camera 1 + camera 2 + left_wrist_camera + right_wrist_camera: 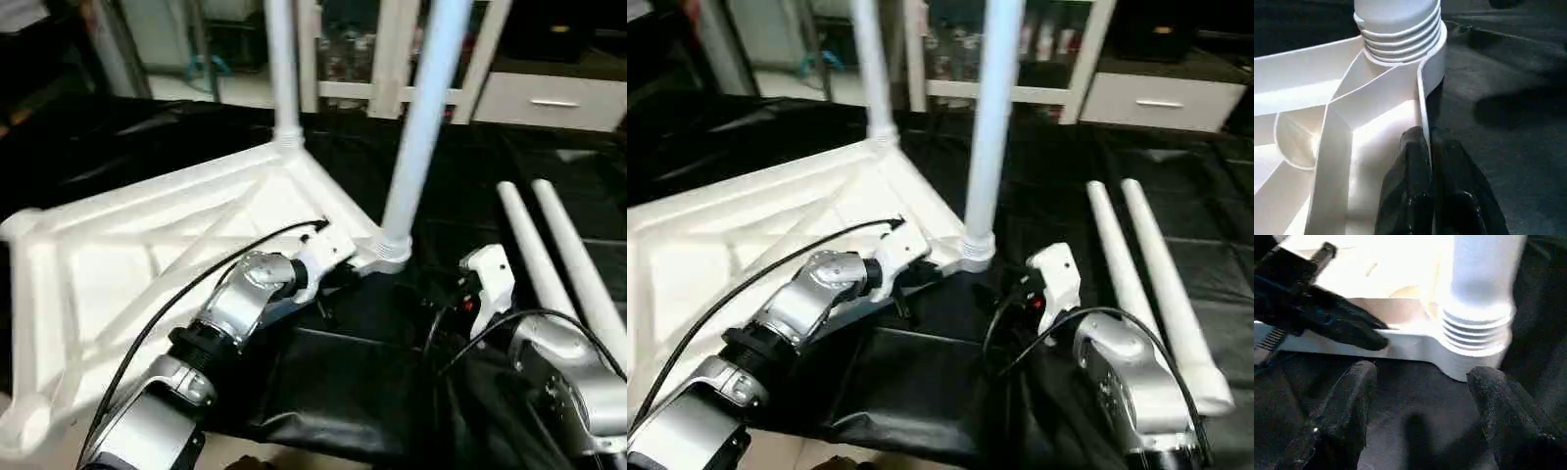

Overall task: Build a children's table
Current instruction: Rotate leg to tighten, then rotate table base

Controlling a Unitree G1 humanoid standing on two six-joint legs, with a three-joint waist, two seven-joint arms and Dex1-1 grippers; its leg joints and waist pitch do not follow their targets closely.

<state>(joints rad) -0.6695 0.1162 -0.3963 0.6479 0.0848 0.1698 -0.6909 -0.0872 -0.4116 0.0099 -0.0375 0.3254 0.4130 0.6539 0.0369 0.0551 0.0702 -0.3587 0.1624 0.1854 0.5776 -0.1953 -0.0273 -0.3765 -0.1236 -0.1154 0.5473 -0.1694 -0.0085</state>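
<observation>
Two black fingers (1410, 186) of the left gripper (1425, 147) pinch the rim of the tabletop (127, 255), which lies ribbed side up on the black cover (333, 392). The right gripper (1420, 382) hovers with fingers spread just before the near corner socket, where one leg (421, 127) stands upright; a second leg (282, 69) stands in the far corner. Two loose legs (1146, 274) lie side by side on the cover to the right, with a white cabinet (392, 59) behind.

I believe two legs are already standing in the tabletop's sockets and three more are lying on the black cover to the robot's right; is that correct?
Not quite: only two loose legs lie on the black cover, not three, as the right eye view shows. Two legs do stand in the tabletop's sockets.
</observation>
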